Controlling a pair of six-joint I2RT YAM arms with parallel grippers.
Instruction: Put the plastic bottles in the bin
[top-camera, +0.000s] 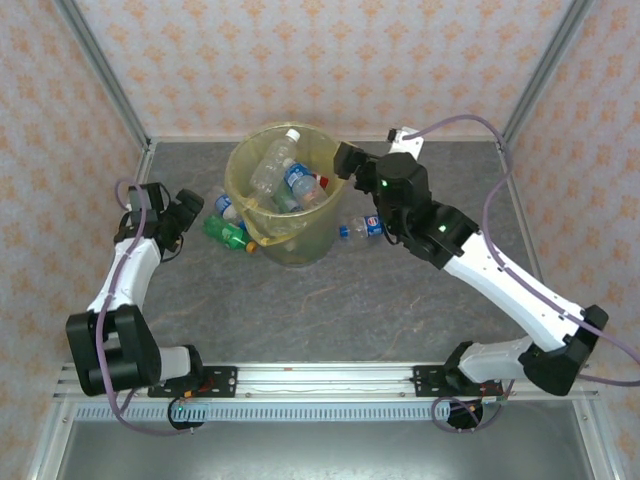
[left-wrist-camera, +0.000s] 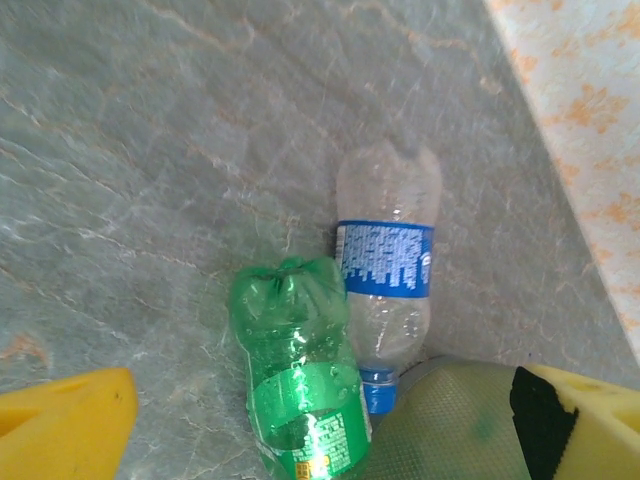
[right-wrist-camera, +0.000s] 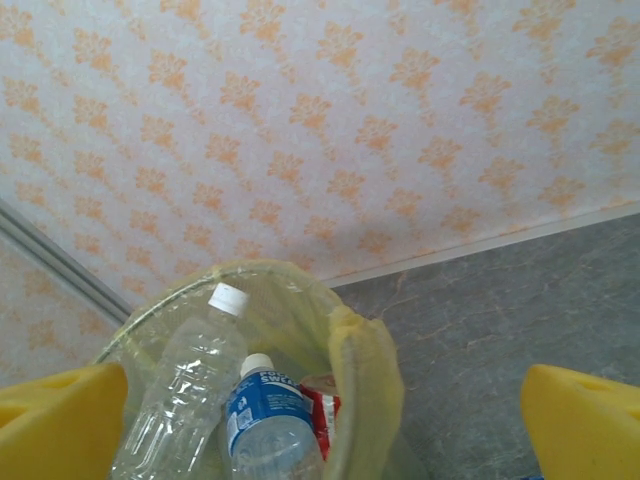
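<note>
The bin (top-camera: 295, 250), lined with a yellow bag, stands mid-table and holds several plastic bottles, among them a clear one (top-camera: 272, 160) and a blue-labelled one (top-camera: 300, 182). Left of the bin, a green bottle (top-camera: 228, 233) and a clear blue-labelled bottle (top-camera: 225, 205) lie on the table. My left gripper (top-camera: 198, 215) is open just beside them. In the left wrist view the green bottle (left-wrist-camera: 300, 385) lies between the yellow fingers (left-wrist-camera: 65, 415), with the clear bottle (left-wrist-camera: 388, 270) next to it. My right gripper (top-camera: 345, 160) hangs open over the bin's right rim (right-wrist-camera: 365, 370), nothing held.
Another blue-labelled bottle (top-camera: 362, 228) lies on the table right of the bin, under the right arm. Patterned walls close the back and sides. The grey tabletop (top-camera: 320, 310) in front of the bin is bare. The bin's wall (left-wrist-camera: 450, 420) stands close to the left gripper.
</note>
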